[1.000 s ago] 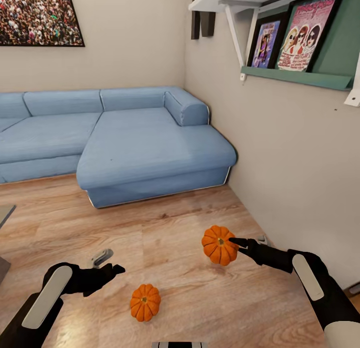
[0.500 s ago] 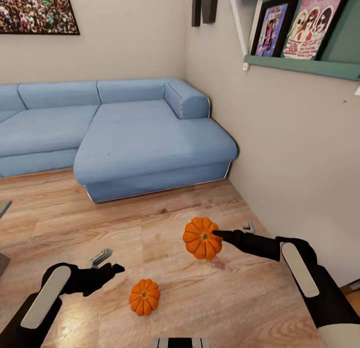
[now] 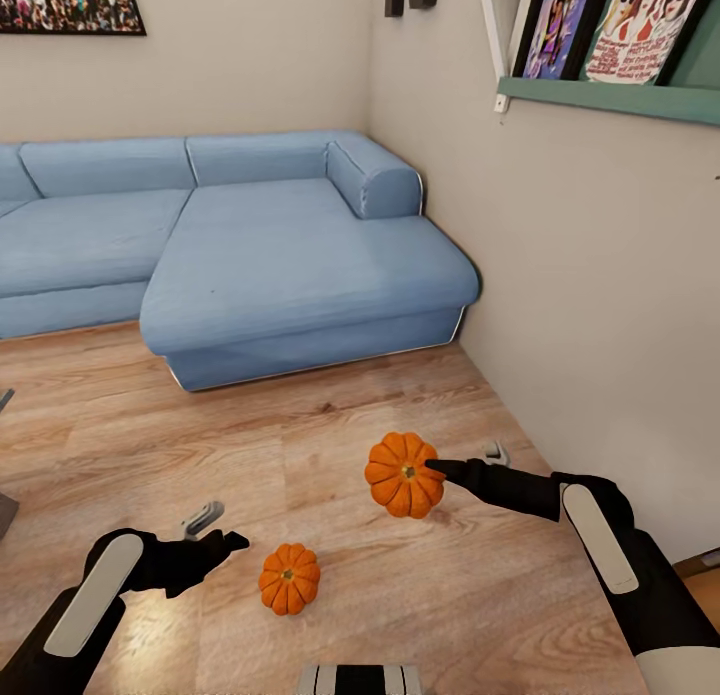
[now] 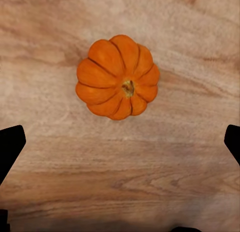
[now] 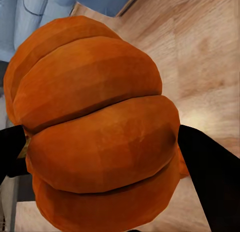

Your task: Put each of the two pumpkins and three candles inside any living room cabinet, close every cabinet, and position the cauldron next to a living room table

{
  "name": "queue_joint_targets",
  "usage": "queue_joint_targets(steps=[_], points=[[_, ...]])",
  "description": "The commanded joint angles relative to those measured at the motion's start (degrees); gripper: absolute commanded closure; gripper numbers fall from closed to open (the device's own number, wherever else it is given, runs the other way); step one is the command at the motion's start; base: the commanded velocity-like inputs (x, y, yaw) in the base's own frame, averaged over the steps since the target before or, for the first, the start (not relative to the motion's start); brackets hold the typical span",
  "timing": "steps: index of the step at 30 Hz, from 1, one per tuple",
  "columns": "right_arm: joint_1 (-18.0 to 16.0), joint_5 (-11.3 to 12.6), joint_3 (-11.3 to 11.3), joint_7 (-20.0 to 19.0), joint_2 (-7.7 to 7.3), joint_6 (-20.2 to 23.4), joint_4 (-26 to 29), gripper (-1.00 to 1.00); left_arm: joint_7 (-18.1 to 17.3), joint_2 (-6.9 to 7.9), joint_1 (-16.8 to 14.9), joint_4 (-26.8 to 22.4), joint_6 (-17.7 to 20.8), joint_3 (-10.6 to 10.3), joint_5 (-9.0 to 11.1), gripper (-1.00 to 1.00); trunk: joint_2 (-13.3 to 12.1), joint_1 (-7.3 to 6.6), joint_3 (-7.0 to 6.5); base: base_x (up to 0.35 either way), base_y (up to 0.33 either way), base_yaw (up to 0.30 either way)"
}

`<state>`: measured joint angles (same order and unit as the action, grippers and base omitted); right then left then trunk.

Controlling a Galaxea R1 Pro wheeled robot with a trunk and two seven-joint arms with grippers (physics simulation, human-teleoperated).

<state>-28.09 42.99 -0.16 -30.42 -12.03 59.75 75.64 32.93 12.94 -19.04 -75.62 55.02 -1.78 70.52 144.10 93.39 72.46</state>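
Observation:
One small ribbed orange pumpkin (image 3: 403,474) hangs above the wood floor with my right gripper (image 3: 447,467) shut on it. In the right wrist view this pumpkin (image 5: 97,132) sits between the two black fingers (image 5: 210,177). The other pumpkin (image 3: 289,578) lies on the floor near me, just right of my left gripper (image 3: 215,533). That gripper is open and holds nothing. The left wrist view has the floor pumpkin (image 4: 118,76) stem-up, ahead of the spread fingertips (image 4: 10,147) and apart from them. Candles, cabinet and cauldron are out of view.
A blue corner sofa (image 3: 250,255) stands ahead along the back wall. A beige wall (image 3: 600,305) runs close on my right and carries a green shelf (image 3: 610,97) with framed pictures. A grey table corner (image 3: 5,510) pokes in at the left edge. Wood floor lies between.
The head camera has shifted, so the sofa and shelf sit differently in the picture. My right gripper has carried its pumpkin a little leftward, toward the middle. The left gripper stays put.

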Motion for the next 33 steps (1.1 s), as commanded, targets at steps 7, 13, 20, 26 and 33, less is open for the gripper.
queue_joint_targets(steps=[7, 13, 20, 26, 33], points=[[-0.03, -0.22, -0.02, -0.42, -0.01, 0.20, -0.05, 1.00, 0.62, 0.07, -0.03, -0.05, 0.00, 0.01, 0.58, -1.00, 0.02, -0.01, 0.04, 0.000, 0.000, 0.000], [-0.03, -0.24, -0.02, -0.43, -0.01, 0.20, -0.05, 1.00, 0.58, 0.07, -0.03, -0.05, 0.00, -0.10, 0.58, -1.00, 0.07, 0.09, 0.93, 0.000, 0.000, 0.000], [-0.03, -0.24, -0.02, -0.43, -0.01, 0.20, -0.05, 1.00, 0.57, 0.04, -0.03, -0.05, 0.00, -0.26, 0.58, -1.00, 0.13, 0.19, 1.82, 0.000, 0.000, 0.000], [-0.03, -0.25, -0.02, -0.43, -0.01, 0.17, -0.05, 1.00, 0.57, 0.00, -0.03, -0.10, 0.00, -0.34, 0.58, -1.00, 0.13, 0.19, 1.82, 0.000, 0.000, 0.000], [-0.03, -0.28, 0.04, -0.38, 0.03, 0.19, -0.05, 1.00, 0.55, -0.01, -0.03, -0.14, 0.00, -0.31, 0.58, -1.00, 0.13, 0.19, 1.82, 0.000, 0.000, 0.000]])
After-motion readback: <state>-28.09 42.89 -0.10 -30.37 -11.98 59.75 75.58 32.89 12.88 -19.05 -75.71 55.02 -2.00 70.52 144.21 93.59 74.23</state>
